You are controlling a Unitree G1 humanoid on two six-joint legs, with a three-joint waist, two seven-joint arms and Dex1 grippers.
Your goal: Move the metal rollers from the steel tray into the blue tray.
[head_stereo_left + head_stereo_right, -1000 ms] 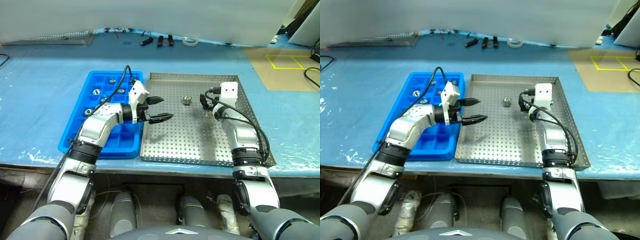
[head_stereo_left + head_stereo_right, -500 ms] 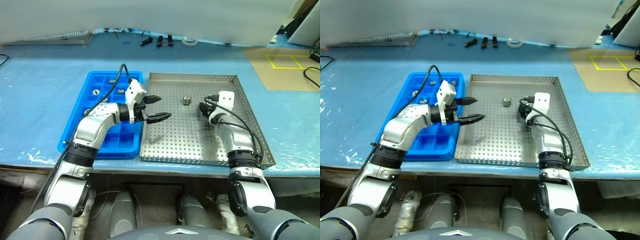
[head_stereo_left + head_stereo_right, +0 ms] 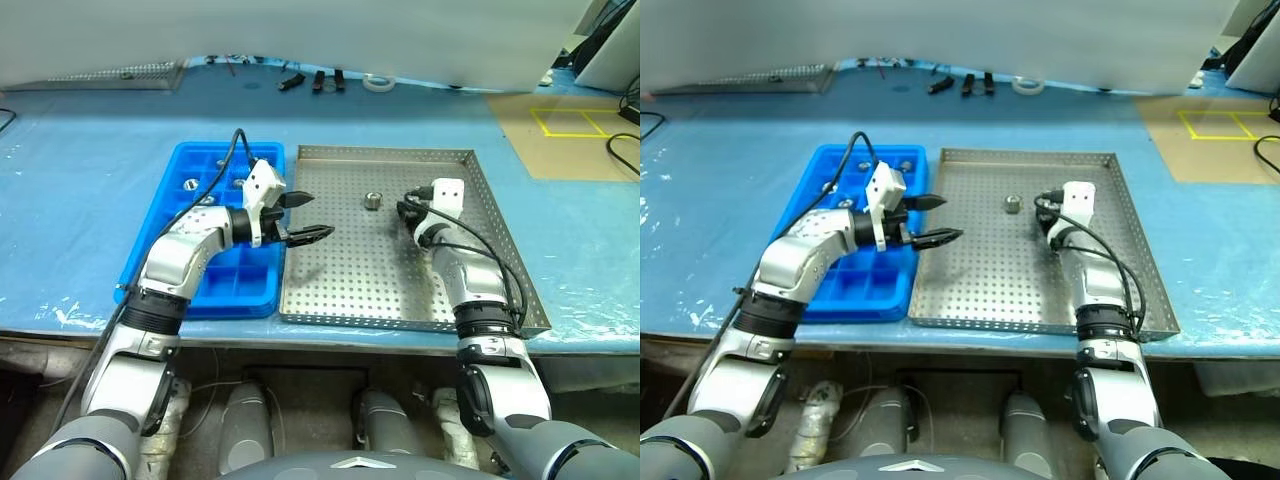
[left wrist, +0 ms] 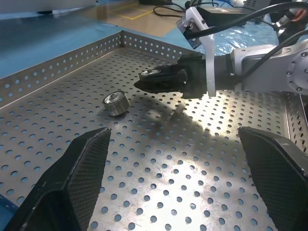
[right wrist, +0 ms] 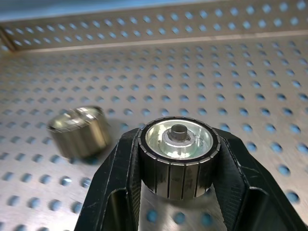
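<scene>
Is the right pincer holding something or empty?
Holding: the right pincer is shut on a metal roller, squeezed between both black fingers.

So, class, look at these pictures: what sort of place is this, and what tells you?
Probably a workshop or factory bench: a perforated steel tray holding a loose metal roller, a blue tray with sorting compartments, and yellow tape marking a rectangle on a brown board on the blue-covered table.

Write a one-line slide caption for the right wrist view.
Right gripper shut on a roller above the steel tray, a second roller lying loose beside it.
</scene>
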